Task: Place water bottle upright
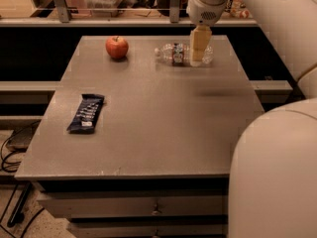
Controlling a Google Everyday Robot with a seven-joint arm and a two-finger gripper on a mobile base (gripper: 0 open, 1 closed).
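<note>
The water bottle (177,53) is a small clear ribbed bottle with a dark and red label. It lies on its side at the far edge of the grey table (158,113), cap end pointing left. My gripper (199,51) hangs down from the white wrist at the top. Its tan fingers cover the bottle's right end, well above the table.
A red apple (117,47) stands at the far left of the table. A dark blue snack bar (86,113) lies near the left edge. My white arm and body fill the right side. A shelf with clutter runs behind the table.
</note>
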